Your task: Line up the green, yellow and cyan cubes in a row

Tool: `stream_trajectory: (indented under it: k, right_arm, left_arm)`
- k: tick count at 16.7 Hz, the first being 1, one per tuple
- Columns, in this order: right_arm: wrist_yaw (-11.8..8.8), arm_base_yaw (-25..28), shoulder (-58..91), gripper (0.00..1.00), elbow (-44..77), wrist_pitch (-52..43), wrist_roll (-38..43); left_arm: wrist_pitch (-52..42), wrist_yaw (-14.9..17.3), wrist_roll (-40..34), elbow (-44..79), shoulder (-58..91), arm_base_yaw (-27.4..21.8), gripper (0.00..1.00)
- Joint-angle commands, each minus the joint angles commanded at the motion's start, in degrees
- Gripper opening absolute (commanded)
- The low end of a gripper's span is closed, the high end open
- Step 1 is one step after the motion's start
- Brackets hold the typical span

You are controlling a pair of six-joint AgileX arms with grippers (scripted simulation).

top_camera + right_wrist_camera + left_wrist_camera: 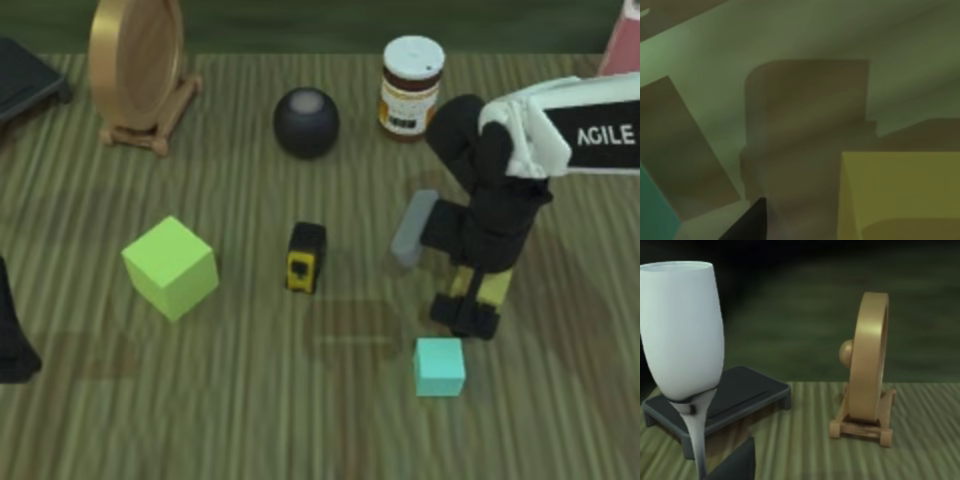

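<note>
Green cube (171,266): largest, well off toward the table's left side from the right gripper (470,305), past the tape measure (305,257). Flat matte faces, looks rigid and light. It sits rotated on the table, so the jaws need to square up on two opposite side faces; likely close to full opening, so expect little margin.

Yellow cube (900,195): mid-sized, resting on the table, partly under the right gripper. In the top view some yellow shows behind the black gripper. Claw is not closed on it, finger clear of its side face. Stiff, not fragile; the main risk is twist in the grip if it is taken off-centre.

Cyan cube (440,366): smallest, on the table just beside and below the right gripper, apart from it. Easy to knock when lowering. Take it mid-height on parallel faces.

Left gripper (12,340): parked at the far left edge, can't tell finger state.
</note>
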Motion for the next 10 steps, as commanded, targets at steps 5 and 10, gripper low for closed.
stream_trajectory:
  k: [5,10]
  right_arm:
    - [0.00,0.00,0.00,0.17,0.00,0.00,0.00]
    - [0.00,0.00,0.00,0.00,0.00,0.00,0.00]
  left_arm:
    - [0.00,0.00,0.00,0.00,0.00,0.00,1.00]
    - [0.00,0.00,0.00,0.00,0.00,0.00,1.00]
